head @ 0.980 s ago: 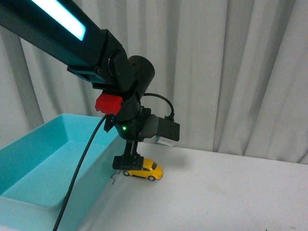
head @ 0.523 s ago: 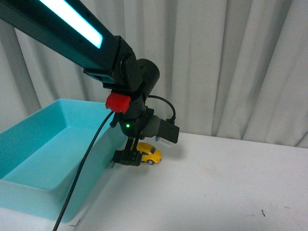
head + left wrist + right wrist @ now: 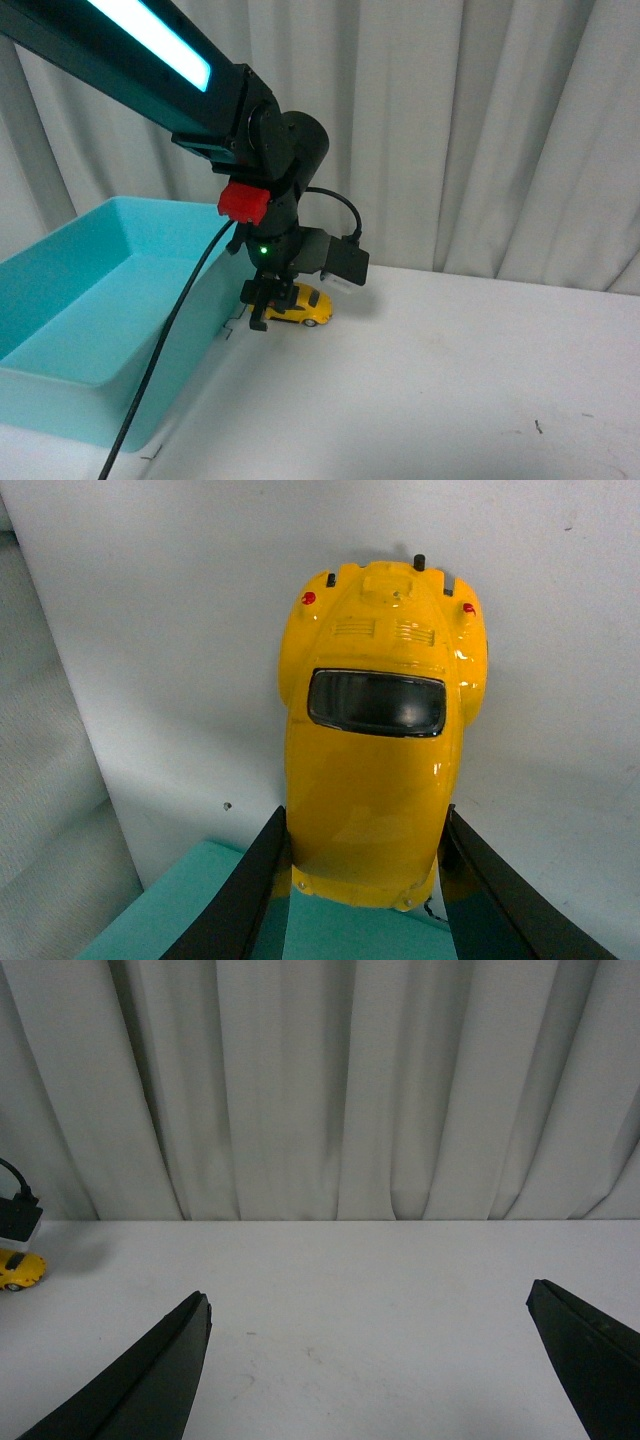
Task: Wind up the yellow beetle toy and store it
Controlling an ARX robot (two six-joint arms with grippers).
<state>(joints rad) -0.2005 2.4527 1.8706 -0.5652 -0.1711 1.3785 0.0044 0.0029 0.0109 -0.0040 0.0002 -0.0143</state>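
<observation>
The yellow beetle toy (image 3: pixel 303 306) is a glossy little car with a dark window, held on or just over the white table beside the teal bin's right wall. My left gripper (image 3: pixel 268 304) is shut on it. In the left wrist view the two black fingers (image 3: pixel 250 900) press both sides of the yellow beetle toy (image 3: pixel 375 780), whose roof faces the camera. My right gripper (image 3: pixel 370 1360) is open above bare white table, nothing between its fingers. At the far edge of the right wrist view the yellow beetle toy (image 3: pixel 20 1267) shows small.
A large teal bin (image 3: pixel 60 330) stands at the left of the white table (image 3: pixel 450 380), its right wall right next to the toy. The left arm's black cable (image 3: pixel 165 340) hangs across the bin's wall. Grey curtains (image 3: pixel 480 130) close off the back.
The toy has stayed in about the same place beside the bin's right wall, and the arm has turned a little. The left gripper was open around the toy and has since closed on it.
</observation>
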